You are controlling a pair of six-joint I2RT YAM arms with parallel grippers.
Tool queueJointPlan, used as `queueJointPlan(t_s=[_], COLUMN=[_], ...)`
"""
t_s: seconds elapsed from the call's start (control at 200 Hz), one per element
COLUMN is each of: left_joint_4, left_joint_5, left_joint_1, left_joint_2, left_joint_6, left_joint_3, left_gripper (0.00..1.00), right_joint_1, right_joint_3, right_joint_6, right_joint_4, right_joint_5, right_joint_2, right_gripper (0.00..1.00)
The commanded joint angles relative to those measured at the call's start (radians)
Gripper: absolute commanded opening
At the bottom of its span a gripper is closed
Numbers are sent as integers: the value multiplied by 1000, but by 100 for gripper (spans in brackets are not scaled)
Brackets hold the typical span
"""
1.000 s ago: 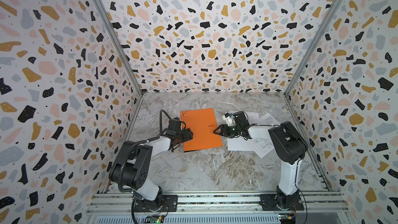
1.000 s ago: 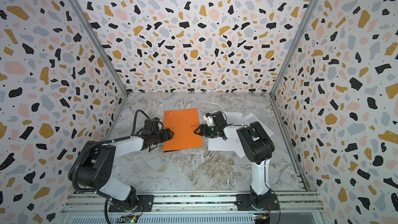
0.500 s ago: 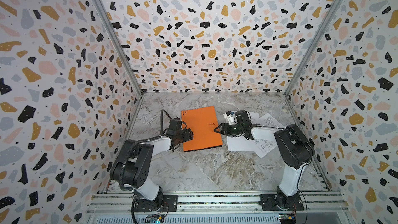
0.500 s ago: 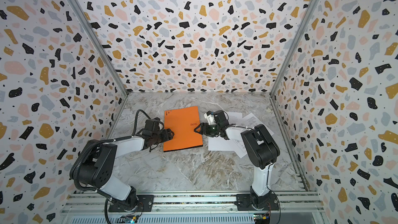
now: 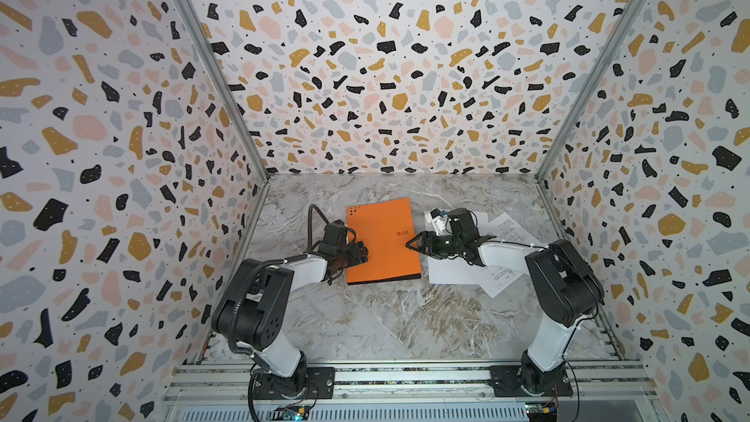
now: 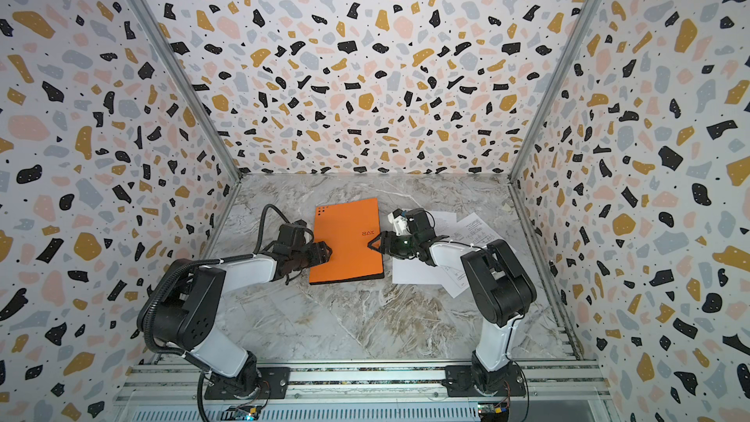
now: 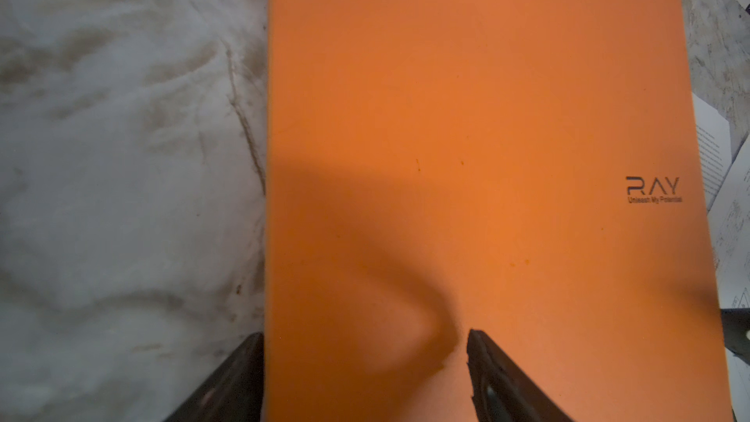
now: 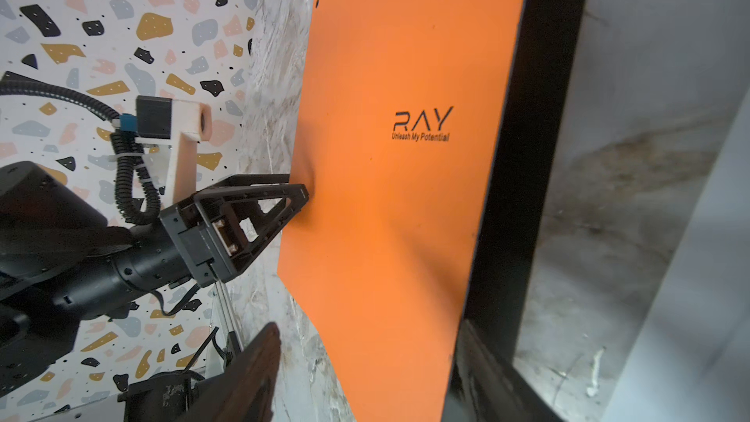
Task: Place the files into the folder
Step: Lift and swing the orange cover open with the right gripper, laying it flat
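The bright orange flat card folder point(image 5: 381, 237) point(image 6: 345, 239) lay cover-up on the grey marble-look tabletop point(image 5: 365, 318), with a black leaf showing along its right edge. Two white paper sheets point(image 5: 454, 274) point(image 6: 414, 274) lay overlapped just right of the folder, outside it. The left gripper point(image 5: 364, 255) point(image 7: 365, 334) was at the folder's left edge, jaws spread, one finger on the cover. The right gripper point(image 5: 410, 243) point(image 8: 369, 324) was at the folder's right edge, jaws spread astride it.

The folder point(image 5: 381, 237) is bright orange with a small dark logo, black corner dots and a black edge. The sheets point(image 5: 450, 274) are white with fine dark print. The bench point(image 5: 385, 318) is grey-white marble veined brown. The walls point(image 5: 385, 75) are white terrazzo flecked black, ochre, pink and grey-blue.
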Motion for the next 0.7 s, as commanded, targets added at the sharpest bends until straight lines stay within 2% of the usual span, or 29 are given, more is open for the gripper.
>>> queueJointPlan(t_s=[0.0,0.075,0.155,0.41,0.446,0.476,0.696], left_joint_4=[81,102,109,210,211,207,128], left_joint_5=[90,107,123,158,155,150,106], left_joint_1=[-30,-32,-35,-35,-34,-35,-30], left_joint_2=[9,8,1,-16,-18,-22,-83], left_joint_6=[1,1,4,2,0,2,27], left_joint_3=[44,46,47,54,57,58,69], left_gripper=[76,77,77,78,79,84,89], right_joint_1=[13,13,12,14,16,19,68], right_joint_3=[-3,-3,-5,-5,6,18,147], right_joint_6=[47,62,84,143,142,140,107], right_joint_4=[67,73,86,111,103,88,5], right_joint_5=[-72,-76,-91,-81,-72,-63,-29], right_joint_2=[-55,-70,-86,-134,-142,-148,-123], right_gripper=[64,57,54,58,59,62,69])
